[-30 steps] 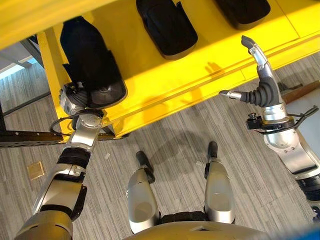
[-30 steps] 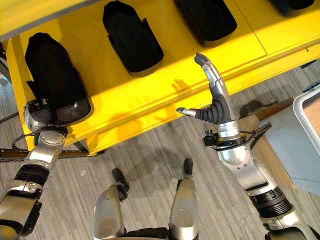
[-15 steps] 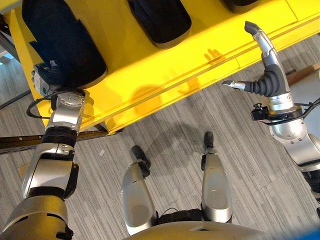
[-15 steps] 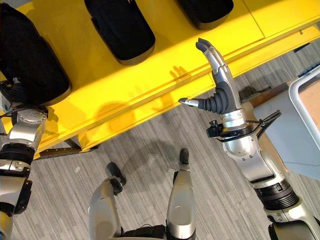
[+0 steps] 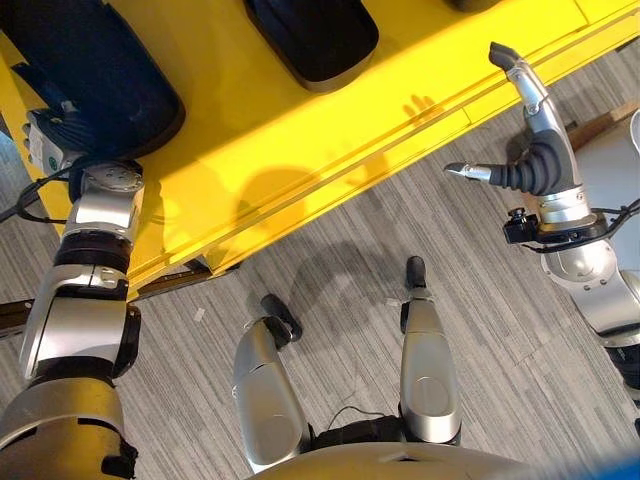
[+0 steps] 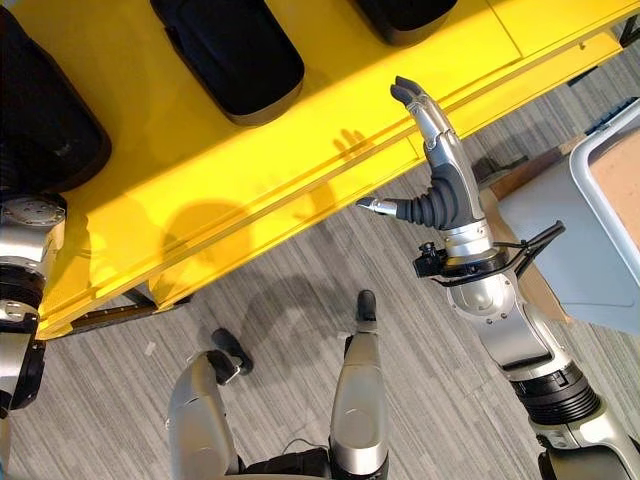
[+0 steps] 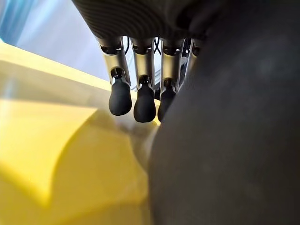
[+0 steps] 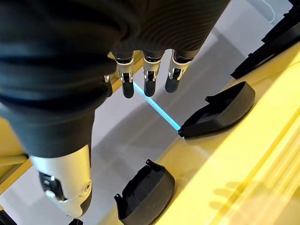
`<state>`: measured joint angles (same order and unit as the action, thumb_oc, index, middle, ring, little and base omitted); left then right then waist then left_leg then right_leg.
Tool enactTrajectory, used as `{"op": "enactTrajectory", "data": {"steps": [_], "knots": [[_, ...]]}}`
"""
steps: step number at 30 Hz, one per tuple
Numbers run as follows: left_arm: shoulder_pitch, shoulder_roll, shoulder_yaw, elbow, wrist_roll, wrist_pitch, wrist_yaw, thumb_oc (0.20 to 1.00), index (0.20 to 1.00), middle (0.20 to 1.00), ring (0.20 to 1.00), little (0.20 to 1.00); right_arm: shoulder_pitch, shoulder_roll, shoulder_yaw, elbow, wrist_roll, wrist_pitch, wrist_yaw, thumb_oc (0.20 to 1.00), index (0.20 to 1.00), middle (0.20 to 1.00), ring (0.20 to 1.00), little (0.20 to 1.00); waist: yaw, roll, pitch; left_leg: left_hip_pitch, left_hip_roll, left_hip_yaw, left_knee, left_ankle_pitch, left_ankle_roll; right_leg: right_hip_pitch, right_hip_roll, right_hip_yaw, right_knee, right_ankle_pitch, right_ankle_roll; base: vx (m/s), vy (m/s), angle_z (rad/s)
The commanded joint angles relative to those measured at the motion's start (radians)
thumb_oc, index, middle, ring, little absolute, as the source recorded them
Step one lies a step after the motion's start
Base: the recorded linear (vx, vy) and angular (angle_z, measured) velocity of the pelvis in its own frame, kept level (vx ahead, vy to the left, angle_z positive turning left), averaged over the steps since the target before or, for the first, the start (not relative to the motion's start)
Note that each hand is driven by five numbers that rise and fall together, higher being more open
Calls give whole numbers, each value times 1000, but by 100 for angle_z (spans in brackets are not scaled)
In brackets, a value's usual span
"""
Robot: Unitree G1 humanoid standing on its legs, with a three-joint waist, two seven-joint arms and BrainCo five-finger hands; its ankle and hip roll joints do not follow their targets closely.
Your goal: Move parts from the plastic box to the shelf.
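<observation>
yellow shelf — black parts aboard

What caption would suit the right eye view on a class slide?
Right hand held open over the yellow shelf edge, beside a row of black parts.

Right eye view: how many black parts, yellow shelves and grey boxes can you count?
Black parts: 3
Yellow shelf: 1
Grey plastic box: 1
Total: 5
</observation>
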<state>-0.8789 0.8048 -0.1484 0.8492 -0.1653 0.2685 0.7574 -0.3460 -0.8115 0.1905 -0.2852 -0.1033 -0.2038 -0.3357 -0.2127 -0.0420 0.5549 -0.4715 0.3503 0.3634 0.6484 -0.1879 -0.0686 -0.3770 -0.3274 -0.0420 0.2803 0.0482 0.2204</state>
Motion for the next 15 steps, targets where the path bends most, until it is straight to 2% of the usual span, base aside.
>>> {"op": "enactTrajectory", "data": {"steps": [1, 8, 9, 15], "knots": [[20, 113, 23, -1, 83, -2, 15, 200, 200, 200, 200, 200, 5, -35, -90, -39, 9, -36, -13, 1000, 1000, 1000, 1000, 1000, 7, -14, -35, 86, -78, 23, -82, -12, 12, -58, 79, -16, 152, -120, -46, 0, 0, 0], [75, 120, 33, -17, 93, 4, -33, 200, 200, 200, 200, 200, 32, -36, -101, -43, 9, -41, -7, 1000, 1000, 1000, 1000, 1000, 12, -1, -35, 99, -91, 24, -91, -15, 19, -57, 71, -17, 157, -119, -46, 1, 5, 0], [104, 116, 37, -39, 143, 27, -43, 200, 200, 200, 200, 200, 45, -32, -108, -44, 5, -47, -6, 1000, 1000, 1000, 1000, 1000, 17, 2, -35, 106, -97, 20, -100, -13, 21, -52, 68, -21, 155, -117, -46, 0, 0, 0], [161, 124, 43, -49, 187, 34, -57, 200, 200, 200, 200, 200, 51, -41, -114, -37, 14, -45, -7, 1000, 1000, 1000, 1000, 1000, 26, 10, -35, 113, -104, 11, -110, -8, 21, -49, 62, -25, 158, -117, -47, 0, 0, 0]]}}
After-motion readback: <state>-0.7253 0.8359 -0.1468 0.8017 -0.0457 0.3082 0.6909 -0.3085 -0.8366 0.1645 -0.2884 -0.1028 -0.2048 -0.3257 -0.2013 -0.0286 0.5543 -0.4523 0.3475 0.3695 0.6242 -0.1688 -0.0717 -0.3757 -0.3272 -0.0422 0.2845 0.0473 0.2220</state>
